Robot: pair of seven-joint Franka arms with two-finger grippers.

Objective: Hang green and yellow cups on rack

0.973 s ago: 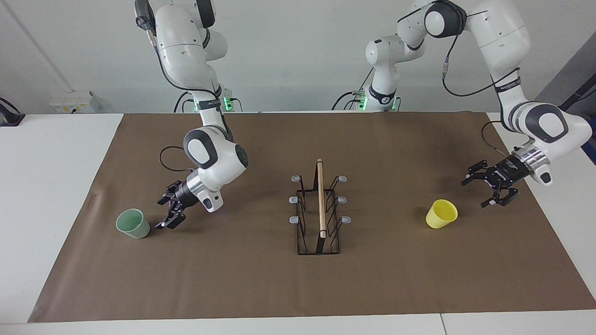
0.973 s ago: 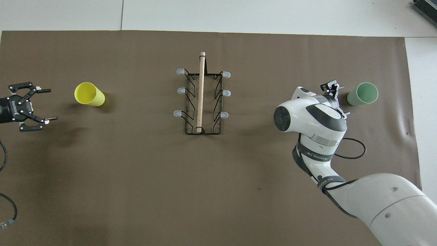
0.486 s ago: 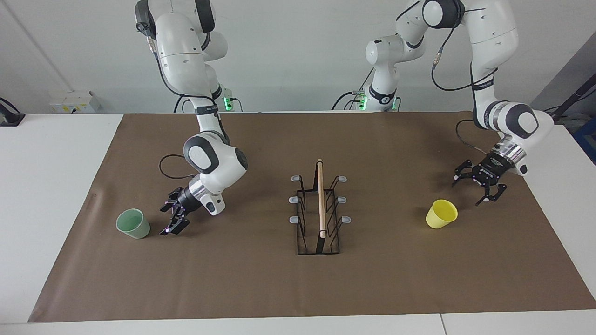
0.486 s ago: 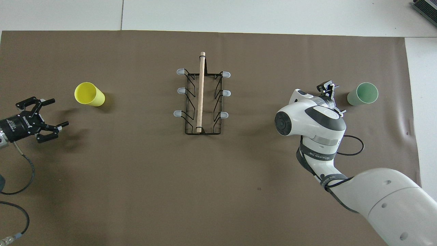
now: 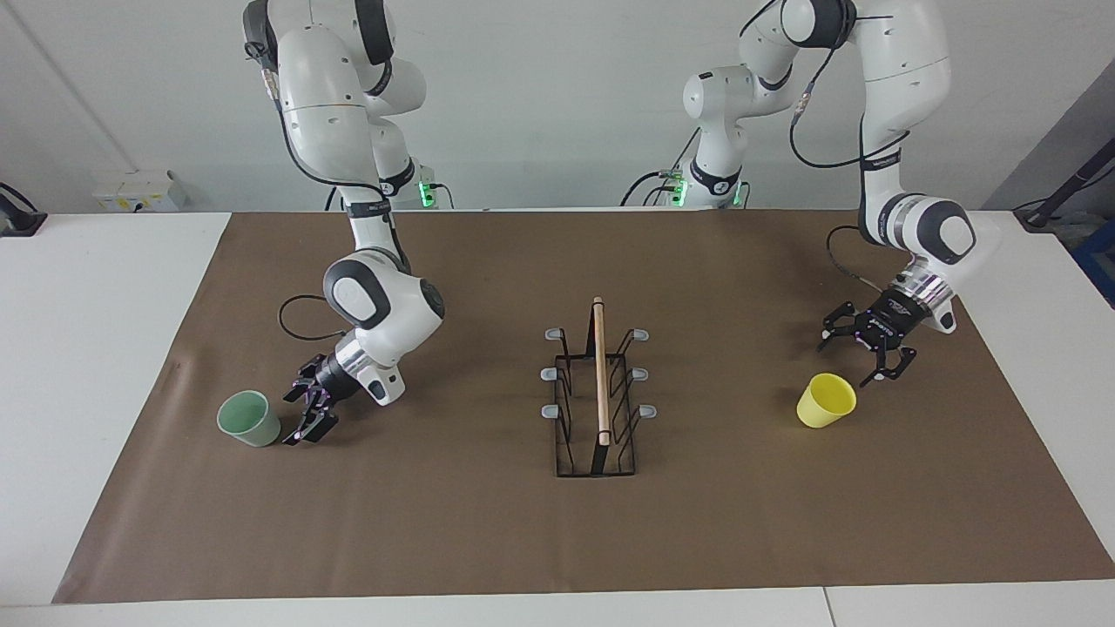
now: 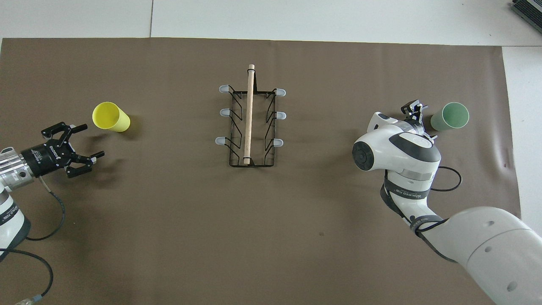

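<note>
Left gripper (image 5: 861, 353) low, wrist angled down, fingers spread, empty. Right gripper (image 5: 307, 416) low, forearm bent steeply down, fingers parted, empty.

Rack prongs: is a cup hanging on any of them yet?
No: the rack is bare, and the green cup and yellow cup stand on the mat.

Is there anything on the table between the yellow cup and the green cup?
Yes: the rack stands midway between the yellow cup and the green cup; the right gripper hovers beside the green one. The facing view shows it.
</note>
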